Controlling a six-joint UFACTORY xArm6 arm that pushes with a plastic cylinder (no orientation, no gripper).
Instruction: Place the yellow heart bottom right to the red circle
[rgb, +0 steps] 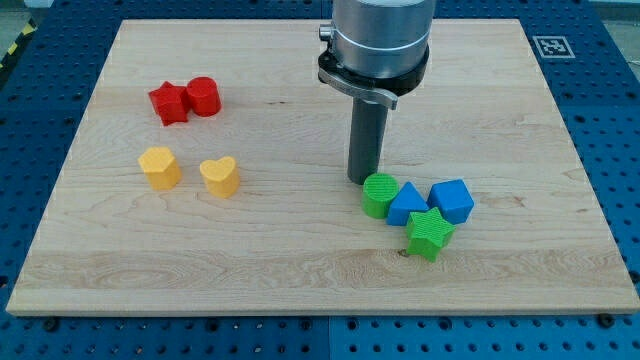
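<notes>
The yellow heart (220, 176) lies on the wooden board at the view's left of centre. The red circle (203, 96) sits above it, touching a red star (169, 103) on its left. A second yellow block (159, 167), rounded with flat sides, lies left of the heart. My tip (362, 179) rests on the board right of centre, far to the right of the heart and just up-left of a green round block (379, 194).
A cluster lies at the lower right: the green round block, a blue triangle-like block (406, 204), a blue cube-like block (451, 201) and a green star (430, 233). The wooden board (300, 280) sits on a blue perforated table.
</notes>
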